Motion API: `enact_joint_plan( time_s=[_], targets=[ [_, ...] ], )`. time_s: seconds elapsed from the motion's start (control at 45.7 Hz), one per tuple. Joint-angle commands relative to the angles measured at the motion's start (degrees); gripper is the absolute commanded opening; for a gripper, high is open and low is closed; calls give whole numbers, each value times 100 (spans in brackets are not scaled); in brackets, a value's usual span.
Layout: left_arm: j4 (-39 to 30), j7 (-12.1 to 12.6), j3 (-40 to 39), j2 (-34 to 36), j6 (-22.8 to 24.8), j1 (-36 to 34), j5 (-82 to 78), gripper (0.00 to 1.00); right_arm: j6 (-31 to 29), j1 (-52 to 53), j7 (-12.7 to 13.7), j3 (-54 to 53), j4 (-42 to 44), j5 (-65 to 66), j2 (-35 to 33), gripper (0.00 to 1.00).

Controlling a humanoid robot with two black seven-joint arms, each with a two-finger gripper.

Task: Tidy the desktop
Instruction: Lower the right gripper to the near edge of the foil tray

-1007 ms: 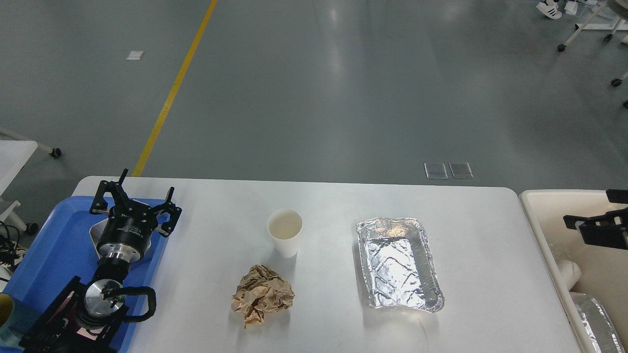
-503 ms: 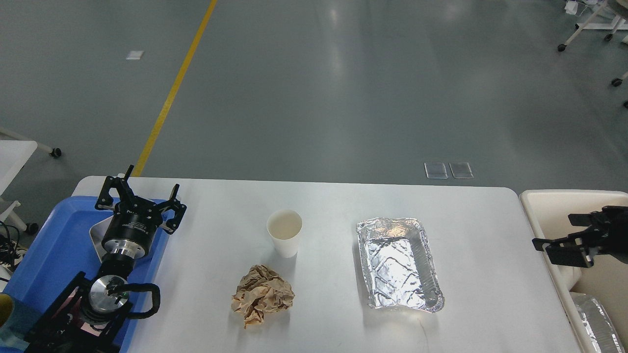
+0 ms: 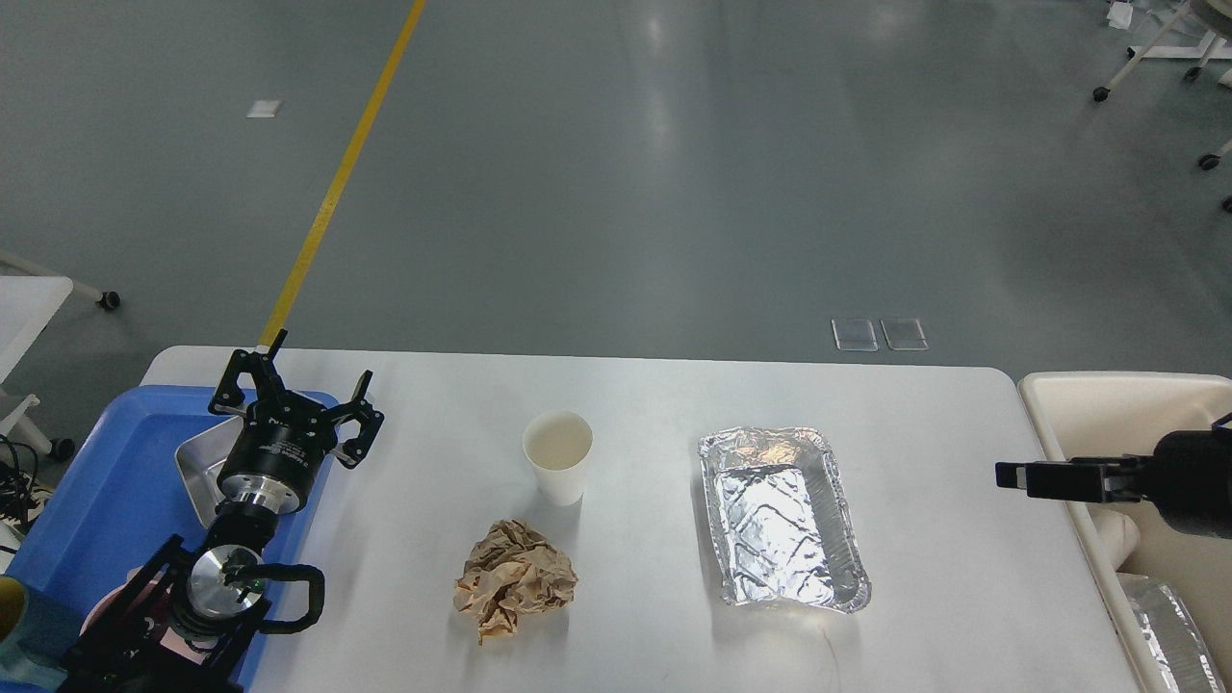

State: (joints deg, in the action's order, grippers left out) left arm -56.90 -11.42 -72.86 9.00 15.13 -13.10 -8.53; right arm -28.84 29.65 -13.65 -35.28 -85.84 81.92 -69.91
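Observation:
The white desktop (image 3: 654, 395) fills the lower view. On it stand a white paper cup (image 3: 557, 456), a crumpled brown paper ball (image 3: 515, 577) in front of the cup, and an empty foil tray (image 3: 782, 515) to the right. My left gripper (image 3: 296, 385) is open and empty, over the right edge of the blue tray (image 3: 87, 500) at the far left. My right gripper (image 3: 1020, 474) comes in from the right, seen side-on over the table's right edge; its fingers cannot be told apart.
A metal dish (image 3: 197, 462) lies in the blue tray under my left arm. A beige bin (image 3: 1107, 395) stands right of the table with a white cup and a foil tray (image 3: 1169, 626) inside. Grey floor lies beyond the far edge.
My left gripper has moved right, from over the blue tray toward the table. My right gripper has moved left, from over the beige bin to the table's right edge.

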Motion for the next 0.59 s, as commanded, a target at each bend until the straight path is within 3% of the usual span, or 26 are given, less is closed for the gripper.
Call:
enact_joint_plan(
  time_s=[0.0,0.131,0.569],
  targets=[
    [3,0,17,-12,-10,-8,0,97,-763,32,502,-58,-99,-1264,-145,100],
    [12,0,44,-21,-10,1,0,97,-1027,41,1346,-49,-248,-2416,-84,100],
    [21,8,237,-12,-106,-43,0,97,-1089,-399,2138,153,-275,-2820,777,100]
  ],
)
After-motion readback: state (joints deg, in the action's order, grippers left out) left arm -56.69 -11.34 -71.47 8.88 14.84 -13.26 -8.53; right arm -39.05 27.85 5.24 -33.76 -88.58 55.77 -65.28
